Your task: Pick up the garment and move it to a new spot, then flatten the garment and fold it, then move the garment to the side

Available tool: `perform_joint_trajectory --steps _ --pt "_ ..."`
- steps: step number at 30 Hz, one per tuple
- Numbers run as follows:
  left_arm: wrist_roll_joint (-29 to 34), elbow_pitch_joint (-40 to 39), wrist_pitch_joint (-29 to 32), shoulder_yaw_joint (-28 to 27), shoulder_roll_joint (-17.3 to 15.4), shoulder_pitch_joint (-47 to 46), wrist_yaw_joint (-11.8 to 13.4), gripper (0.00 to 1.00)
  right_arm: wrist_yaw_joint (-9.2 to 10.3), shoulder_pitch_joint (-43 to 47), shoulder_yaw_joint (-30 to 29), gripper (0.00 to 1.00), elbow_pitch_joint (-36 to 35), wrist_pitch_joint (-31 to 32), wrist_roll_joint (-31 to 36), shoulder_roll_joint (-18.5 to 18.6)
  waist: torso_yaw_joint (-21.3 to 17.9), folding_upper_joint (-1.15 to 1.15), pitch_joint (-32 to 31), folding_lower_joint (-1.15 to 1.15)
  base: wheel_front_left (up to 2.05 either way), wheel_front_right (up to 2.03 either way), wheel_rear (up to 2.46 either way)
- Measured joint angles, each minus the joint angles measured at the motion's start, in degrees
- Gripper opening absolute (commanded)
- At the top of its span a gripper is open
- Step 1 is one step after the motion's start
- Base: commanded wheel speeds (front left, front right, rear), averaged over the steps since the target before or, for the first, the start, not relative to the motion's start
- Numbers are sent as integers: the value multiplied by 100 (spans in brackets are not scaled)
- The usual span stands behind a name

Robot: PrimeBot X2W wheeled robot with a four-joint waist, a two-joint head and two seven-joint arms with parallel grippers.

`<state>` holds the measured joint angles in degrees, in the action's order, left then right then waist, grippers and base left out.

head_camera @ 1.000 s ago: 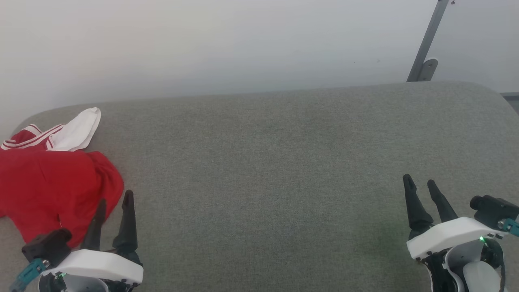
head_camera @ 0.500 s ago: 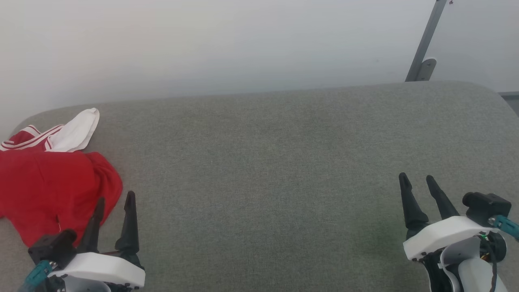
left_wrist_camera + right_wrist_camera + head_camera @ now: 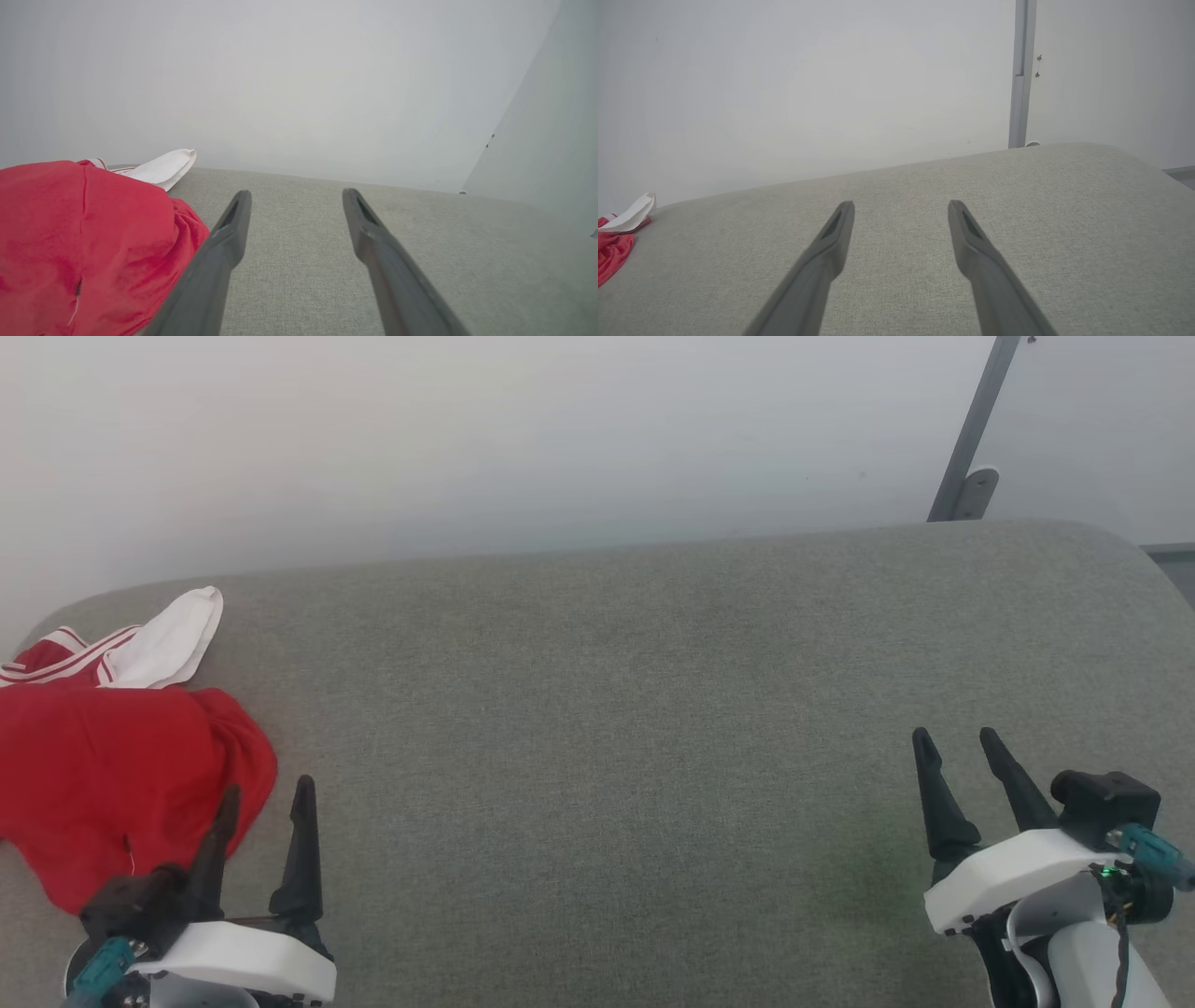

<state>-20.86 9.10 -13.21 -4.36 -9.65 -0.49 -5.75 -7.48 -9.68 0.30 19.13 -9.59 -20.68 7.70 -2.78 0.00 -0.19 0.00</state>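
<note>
Left gripper (image 3: 266, 789) stands spread, my finger perhaps touching the crumpled shirt (image 3: 112, 775), cropped at the edge; right gripper (image 3: 955, 735) spread too.

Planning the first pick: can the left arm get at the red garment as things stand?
Probably yes. The left gripper is open beside the garment, close to its edge, and nothing lies between them on the grey cushion.
</note>
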Motion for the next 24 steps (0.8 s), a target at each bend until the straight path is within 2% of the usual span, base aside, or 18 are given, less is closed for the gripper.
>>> perform_joint_trajectory --steps 17,24 --pt "672 -21 -164 -40 -37 0 -15 100 -1 -54 49 100 10 -154 677 11 -29 0 -12 0 0 0 0" --pt "701 -23 -178 -66 -29 -1 -32 100 -1 -88 52 100 34 -170 720 14 -36 0 -15 0 0 0 0"
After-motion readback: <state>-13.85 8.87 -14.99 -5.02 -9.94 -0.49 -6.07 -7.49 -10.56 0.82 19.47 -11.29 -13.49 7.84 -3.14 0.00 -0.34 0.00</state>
